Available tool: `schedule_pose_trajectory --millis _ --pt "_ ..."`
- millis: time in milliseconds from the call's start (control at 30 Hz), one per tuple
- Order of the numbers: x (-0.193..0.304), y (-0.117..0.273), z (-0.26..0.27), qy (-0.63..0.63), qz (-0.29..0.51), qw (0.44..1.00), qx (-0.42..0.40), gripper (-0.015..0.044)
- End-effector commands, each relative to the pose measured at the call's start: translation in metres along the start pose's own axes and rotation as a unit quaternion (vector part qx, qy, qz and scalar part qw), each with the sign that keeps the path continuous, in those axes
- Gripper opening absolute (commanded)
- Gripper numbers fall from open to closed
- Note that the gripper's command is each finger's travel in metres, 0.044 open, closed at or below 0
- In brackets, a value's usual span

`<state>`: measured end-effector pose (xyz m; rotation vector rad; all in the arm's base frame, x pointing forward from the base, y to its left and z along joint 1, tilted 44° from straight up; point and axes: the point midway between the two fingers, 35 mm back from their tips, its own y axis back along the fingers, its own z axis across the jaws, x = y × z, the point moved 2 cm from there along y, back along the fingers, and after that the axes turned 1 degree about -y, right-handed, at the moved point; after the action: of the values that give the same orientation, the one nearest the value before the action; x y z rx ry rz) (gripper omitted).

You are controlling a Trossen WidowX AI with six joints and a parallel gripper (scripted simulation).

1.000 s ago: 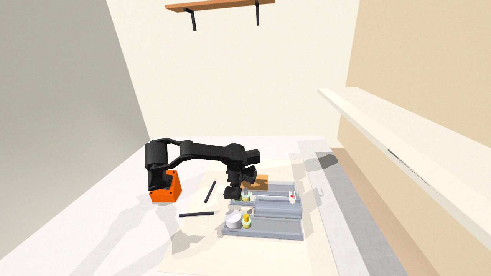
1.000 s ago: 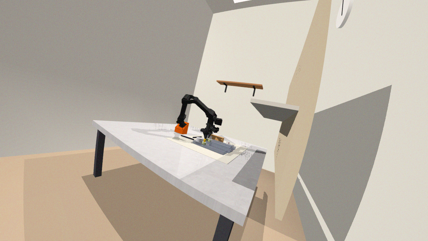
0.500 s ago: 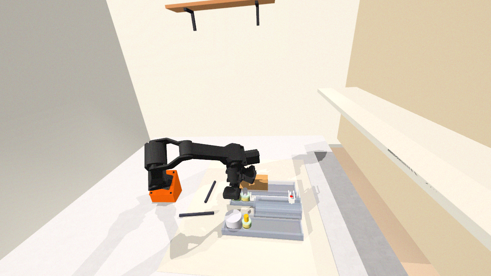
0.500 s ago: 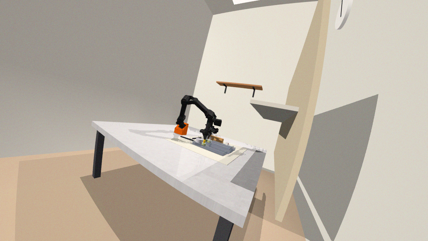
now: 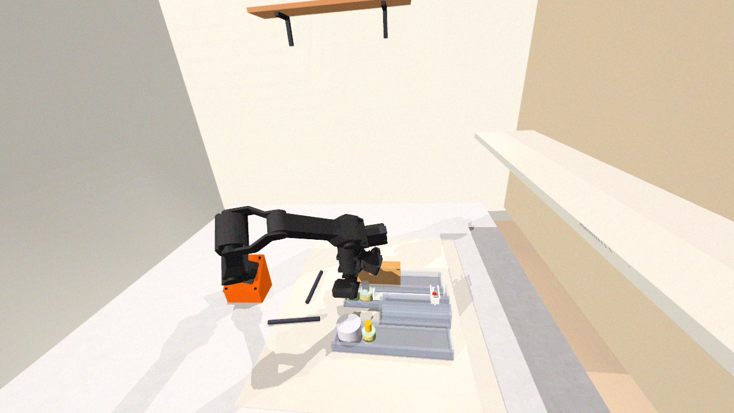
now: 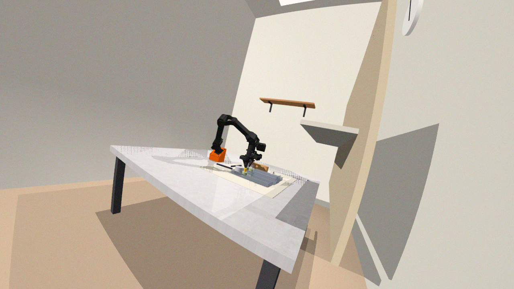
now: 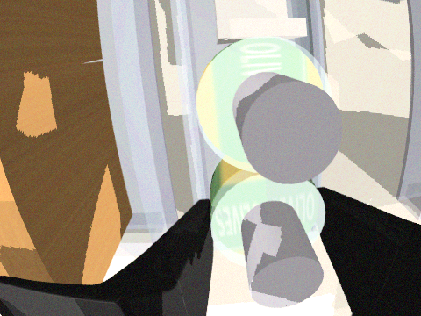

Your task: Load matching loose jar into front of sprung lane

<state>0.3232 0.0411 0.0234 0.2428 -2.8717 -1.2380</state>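
Claw [image 5: 352, 296] [image 6: 245, 166] [image 7: 263, 204] is partly closed, holding the front jar [image 5: 352, 297] [image 7: 225, 230] between its two fingers. Front jar: gray lid, pale green top, olive lettering. It is at the front end of the sprung lane [image 5: 362, 304], mostly hidden by the claw in the top view. Cannot tell if its bottom sits on the lane floor or if it touches the front stop.

Directly behind it in the same lane is the back jar [image 5: 365, 295] [image 7: 219, 110], same gray lid and same olive lettering. The two look close together in the wrist view; contact is unclear. White pusher plate [image 5: 373, 293] [image 7: 267, 27] is just behind the back jar. White bracket [image 5: 434, 297] with a red mark is at the rear end of this lane.

Near tray [image 5: 395, 354] holds a white round tub [image 5: 348, 329] at its front end and a yellow-lidded jar [image 5: 368, 334] [image 6: 244, 172] just behind the tub, upright. Brown block [image 5: 388, 272] [image 7: 66, 101] is by the far tray [image 5: 425, 281]; cannot tell if it is inside. Two dark rods [image 5: 313, 286] [image 5: 293, 320] lie on the mat [image 5: 410, 382] in front of the trays, apart from each other.
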Motion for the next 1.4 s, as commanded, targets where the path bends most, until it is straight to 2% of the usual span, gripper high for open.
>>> schedule_pose_trajectory --millis 0,467,833,1367 --pt "0.0 0.0 0.0 -0.003 -0.004 1.0 0.002 0.0" --pt "0.002 0.0 0.0 -0.003 -0.004 1.0 0.002 0.0" --pt "0.001 0.0 0.0 -0.003 -0.004 1.0 0.002 0.0288" --pt "0.003 0.02 0.001 -0.003 -0.004 1.0 0.002 0.0288"
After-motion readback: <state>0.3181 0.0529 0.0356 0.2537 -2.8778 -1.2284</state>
